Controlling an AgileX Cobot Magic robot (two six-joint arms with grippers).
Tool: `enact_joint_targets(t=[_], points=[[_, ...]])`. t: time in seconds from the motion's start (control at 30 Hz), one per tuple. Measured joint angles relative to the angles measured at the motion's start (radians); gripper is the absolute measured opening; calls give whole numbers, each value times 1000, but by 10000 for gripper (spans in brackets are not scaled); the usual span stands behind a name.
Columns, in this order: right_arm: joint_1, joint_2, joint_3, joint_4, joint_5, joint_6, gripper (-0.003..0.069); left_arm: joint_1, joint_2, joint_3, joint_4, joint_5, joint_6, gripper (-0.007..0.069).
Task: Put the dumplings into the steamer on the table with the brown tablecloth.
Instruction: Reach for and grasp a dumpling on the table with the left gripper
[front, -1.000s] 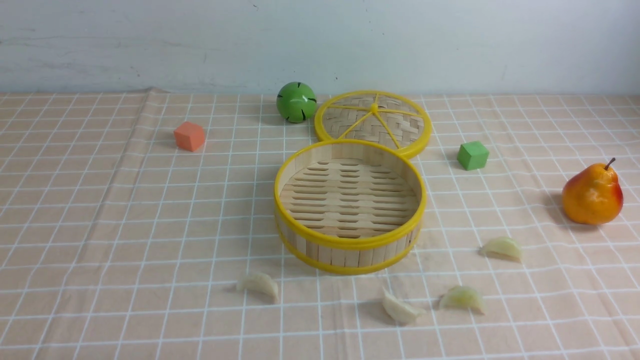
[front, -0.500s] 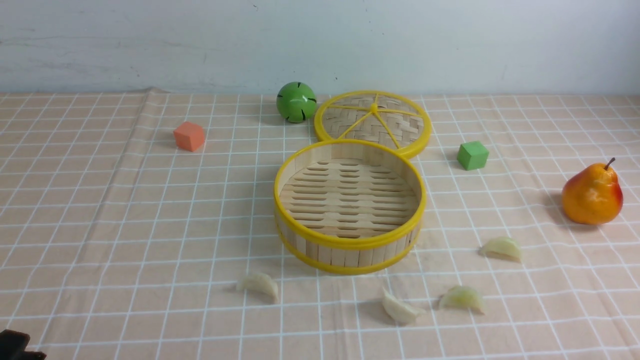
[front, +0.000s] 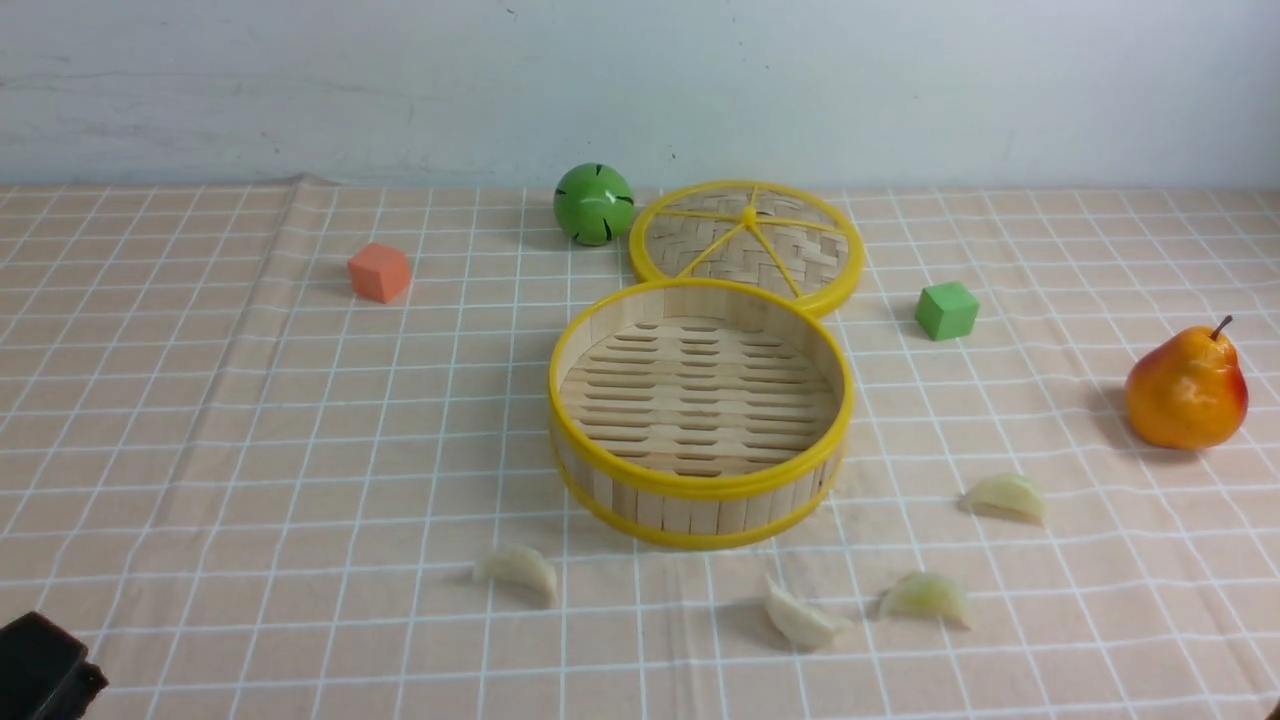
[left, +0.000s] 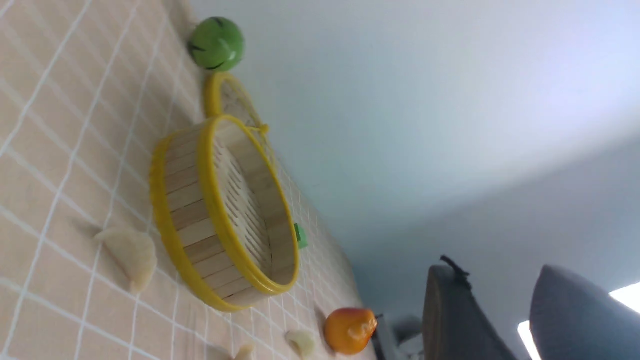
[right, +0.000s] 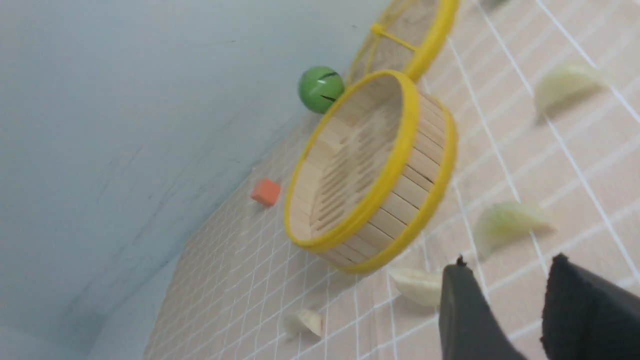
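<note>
The steamer (front: 700, 487) stands empty in the middle of the table, on the brown tablecloth (front: 250, 450). Several dumplings lie on the cloth in front of it: one at front left (front: 518, 570), two at the front (front: 800, 617) (front: 925, 597), one to the right (front: 1005, 497). My left gripper (left: 497, 270) is open in the air with nothing between its fingers; its dark body (front: 45, 670) shows at the front view's lower left corner. My right gripper (right: 509, 262) is open well above the cloth, holding nothing.
The flat woven lid (front: 747, 245) lies behind the steamer, touching it. A green ball (front: 593, 203) sits to the lid's left. An orange cube (front: 379, 272) is at back left, a green cube (front: 945, 310) at back right, a pear (front: 1186, 390) far right.
My left gripper has come up into the front view's lower left corner. The steamer and dumplings have not moved.
</note>
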Motion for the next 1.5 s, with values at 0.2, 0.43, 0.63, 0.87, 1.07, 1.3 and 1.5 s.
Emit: enact_joint_targets(t=[0.2,0.43,0.63,0.87,1.07,1.3,1.5], points=[[0,338,-291,-139,70,-254,104,0,348,-313,286,329,154,4],[56,727,-604,-265,375,-462,-18,-28,709,-571,579,649,374,-13],[291,928,-706,-344,576,-476,-13,-215,897,-675,615,670,624,-13],[448,974,-754,-362,707,-470,-10,-388,1137,-799,723,621,702,-13],[453,961,-755,-360,680,-469,-10,-480,1364,-905,839,564,751,31],[453,953,-755,-339,673,-469,-2,-548,1565,-946,922,424,890,316],[453,953,-755,-339,692,-469,0,-552,1700,-948,981,260,914,452]])
